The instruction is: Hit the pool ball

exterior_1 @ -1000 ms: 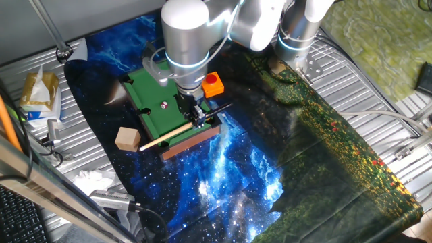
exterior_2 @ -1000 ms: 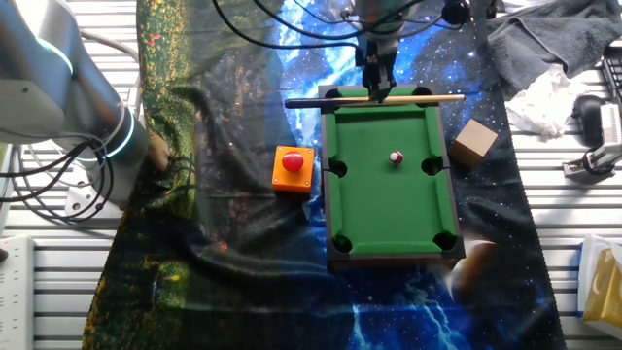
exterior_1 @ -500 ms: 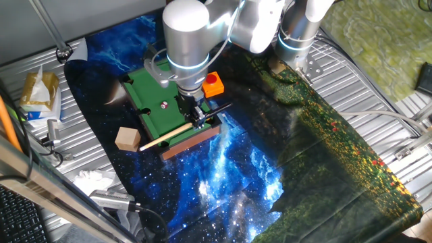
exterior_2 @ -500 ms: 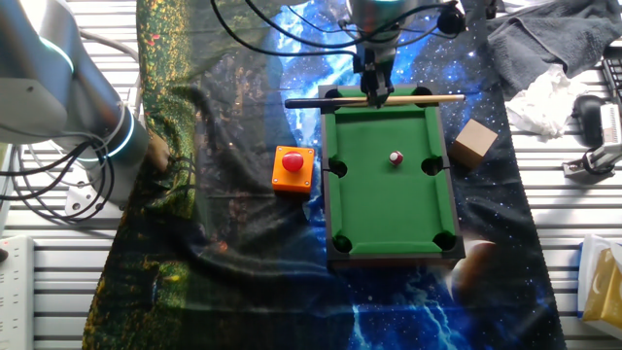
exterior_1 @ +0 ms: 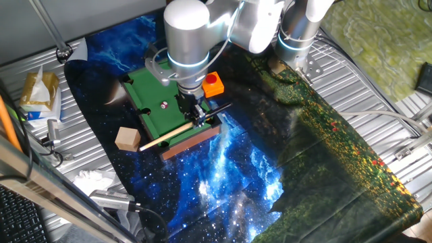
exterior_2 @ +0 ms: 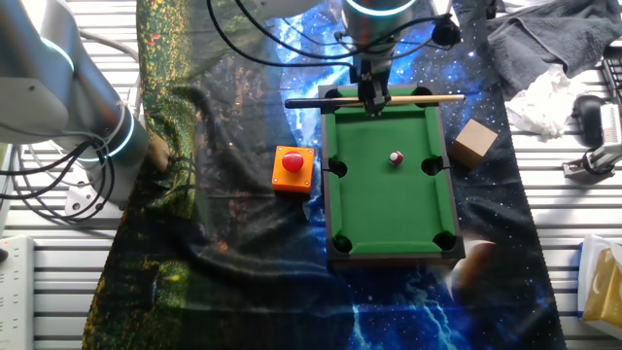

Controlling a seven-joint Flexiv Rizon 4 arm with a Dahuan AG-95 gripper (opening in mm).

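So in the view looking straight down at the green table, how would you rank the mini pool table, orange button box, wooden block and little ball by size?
Largest to smallest:
1. mini pool table
2. orange button box and wooden block, which look about alike
3. pool ball, by far the smallest

There was one pool ball (exterior_2: 396, 157), one cue stick (exterior_2: 389, 99) and one small pool table (exterior_2: 389, 209). There was also one orange box (exterior_2: 293, 170) and one wooden block (exterior_2: 473, 144).

High oblique view, overhead opposite view, perhaps, sharing pool table (exterior_1: 156, 101)
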